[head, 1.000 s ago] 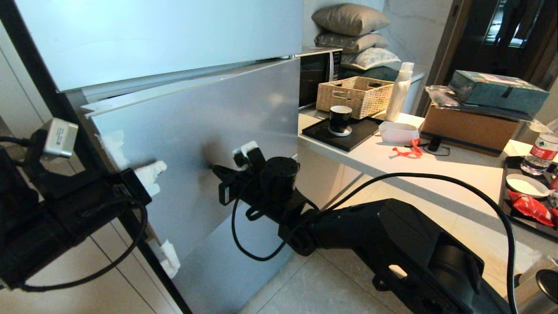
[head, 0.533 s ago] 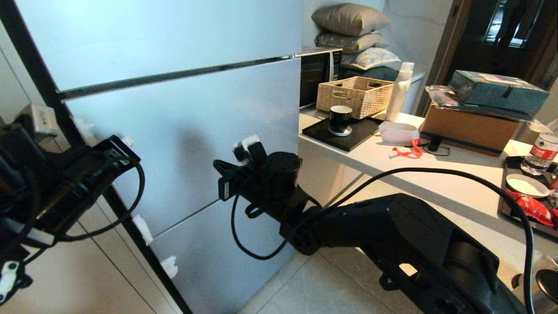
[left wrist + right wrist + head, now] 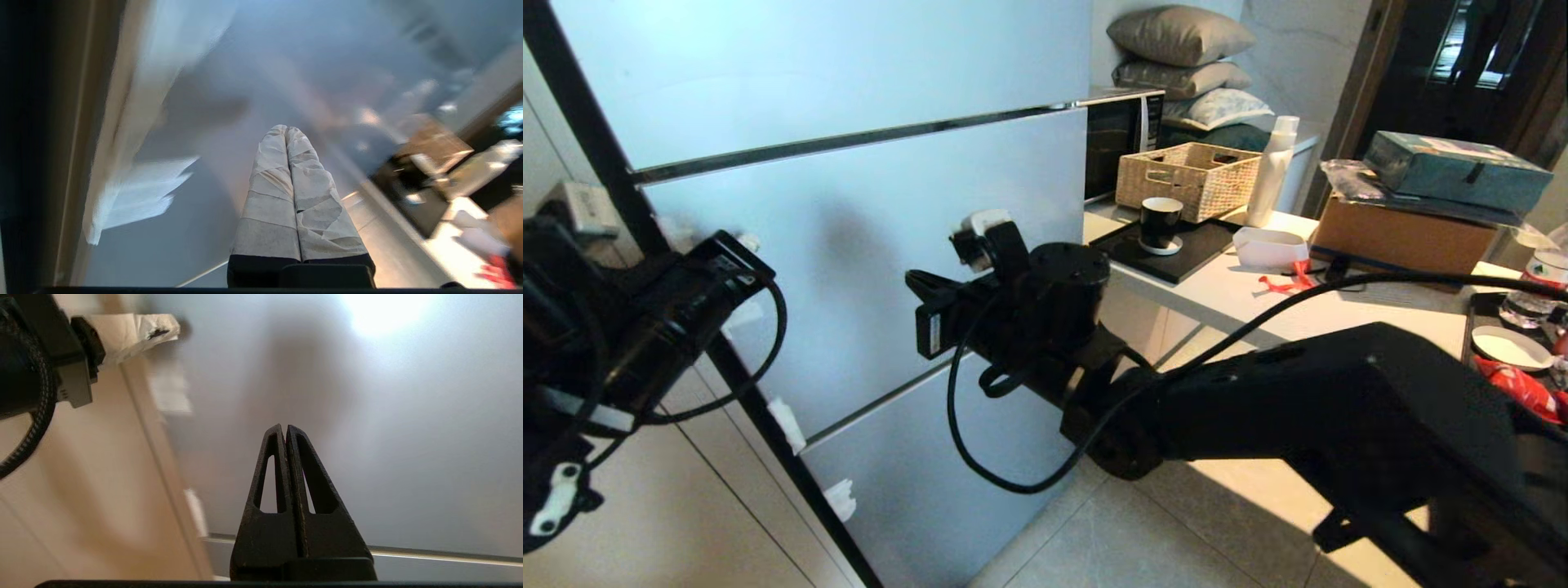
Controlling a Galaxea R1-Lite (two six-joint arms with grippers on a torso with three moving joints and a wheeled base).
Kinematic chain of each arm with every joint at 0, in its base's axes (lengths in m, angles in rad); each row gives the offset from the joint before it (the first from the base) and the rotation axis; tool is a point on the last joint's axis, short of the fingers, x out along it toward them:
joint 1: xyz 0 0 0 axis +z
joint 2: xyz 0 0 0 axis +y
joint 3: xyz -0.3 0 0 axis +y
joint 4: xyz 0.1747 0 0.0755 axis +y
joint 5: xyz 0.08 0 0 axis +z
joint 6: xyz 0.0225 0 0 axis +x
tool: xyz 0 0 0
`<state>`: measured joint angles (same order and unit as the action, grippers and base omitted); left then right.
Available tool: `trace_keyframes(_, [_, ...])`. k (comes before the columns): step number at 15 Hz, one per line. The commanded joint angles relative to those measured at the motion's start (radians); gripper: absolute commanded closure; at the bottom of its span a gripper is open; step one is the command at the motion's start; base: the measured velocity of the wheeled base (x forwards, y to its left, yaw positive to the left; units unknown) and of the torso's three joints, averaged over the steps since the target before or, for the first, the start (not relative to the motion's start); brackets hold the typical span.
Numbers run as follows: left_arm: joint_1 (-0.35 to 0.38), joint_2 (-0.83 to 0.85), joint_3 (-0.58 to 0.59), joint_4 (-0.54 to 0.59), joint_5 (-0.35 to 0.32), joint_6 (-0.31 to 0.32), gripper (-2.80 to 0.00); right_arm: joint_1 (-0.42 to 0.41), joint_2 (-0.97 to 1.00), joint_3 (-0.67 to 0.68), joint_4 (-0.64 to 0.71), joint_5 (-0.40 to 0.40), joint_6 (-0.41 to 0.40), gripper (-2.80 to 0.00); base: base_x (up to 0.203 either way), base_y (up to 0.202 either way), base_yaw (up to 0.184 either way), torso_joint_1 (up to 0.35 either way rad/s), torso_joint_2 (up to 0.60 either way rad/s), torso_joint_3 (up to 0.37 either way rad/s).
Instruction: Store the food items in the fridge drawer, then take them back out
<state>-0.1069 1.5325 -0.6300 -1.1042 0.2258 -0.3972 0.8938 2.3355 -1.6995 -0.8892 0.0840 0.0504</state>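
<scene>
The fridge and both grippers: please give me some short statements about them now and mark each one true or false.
1. The fridge door panel in front of the robot is closed. True.
2. The right gripper is open wide. False: it is shut and holds nothing.
3. The left gripper is shut, its fingers wrapped in white. True.
4. The clear drawer and the red food items are visible. False: no view shows the drawer.
5. A wicker basket stands on the counter beside the fridge. True.
6. The right gripper holds the black cup. False: the cup stands on a black tray on the counter.
</scene>
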Motion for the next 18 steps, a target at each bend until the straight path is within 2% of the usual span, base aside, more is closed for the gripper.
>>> trace_keyframes(1, [-0.023, -0.270, -0.006, 0.093, -0.017, 0.006, 0.00, 0.051, -0.261, 0.173, -0.005, -0.021, 0.000, 0.00, 0.000, 0.000, 0.000, 0.000, 0.00, 0.000])
trace_keyframes(3, [-0.035, -0.488, -0.032, 0.293, -0.049, 0.013, 0.00, 0.097, -0.463, 0.323, -0.001, -0.067, -0.002, 0.00, 0.000, 0.000, 0.000, 0.000, 0.00, 0.000])
trace_keyframes(5, [-0.041, -0.694, -0.060, 0.551, -0.089, 0.033, 0.00, 0.113, -0.689, 0.441, 0.024, -0.129, -0.001, 0.00, 0.000, 0.000, 0.000, 0.000, 0.00, 0.000])
trace_keyframes(6, [-0.044, -0.781, -0.067, 0.674, -0.104, 0.050, 0.00, 0.094, -0.797, 0.495, 0.044, -0.158, 0.002, 0.00, 0.000, 0.000, 0.000, 0.000, 0.00, 0.000])
trace_keyframes(7, [-0.046, -0.850, -0.068, 0.786, -0.117, 0.068, 0.00, 0.042, -0.897, 0.546, 0.066, -0.179, 0.005, 0.00, 0.000, 0.000, 0.000, 0.000, 0.00, 0.000])
trace_keyframes(8, [-0.047, -0.911, -0.058, 0.866, -0.118, 0.084, 0.00, -0.048, -0.973, 0.588, 0.088, -0.194, 0.017, 0.00, 0.000, 0.000, 0.000, 0.000, 0.00, 0.000])
trace_keyframes(9, [-0.047, -0.949, -0.026, 0.908, -0.097, 0.097, 0.00, -0.178, -1.034, 0.628, 0.114, -0.204, 0.030, 0.00, 0.000, 0.000, 0.000, 0.000, 0.00, 0.000])
trace_keyframes(10, [-0.043, -0.974, 0.012, 0.925, -0.063, 0.117, 0.00, -0.328, -1.109, 0.678, 0.149, -0.209, 0.039, 0.00, 0.000, 0.000, 0.000, 0.000, 0.00, 0.000])
trace_keyframes(12, [-0.021, -1.043, 0.088, 0.933, -0.041, 0.175, 0.00, -0.527, -1.324, 0.784, 0.251, -0.212, 0.048, 0.00, 0.000, 0.000, 0.000, 0.000, 0.00, 0.000])
trace_keyframes(15, [0.027, -1.109, 0.230, 0.934, -0.039, 0.292, 0.00, -0.801, -1.617, 0.949, 0.570, -0.213, 0.024, 0.00, 0.000, 0.000, 0.000, 0.000, 0.00, 0.000])
trace_keyframes(16, [0.031, -1.141, 0.306, 0.934, -0.041, 0.338, 0.00, -0.858, -1.702, 1.022, 0.690, -0.214, -0.006, 0.00, 0.000, 0.000, 0.000, 0.000, 0.00, 0.000])
trace_keyframes(18, [0.034, -1.202, 0.510, 0.936, -0.059, 0.445, 0.00, -0.900, -1.822, 1.226, 0.820, -0.214, -0.061, 0.00, 0.000, 0.000, 0.000, 0.000, 0.00, 0.000])
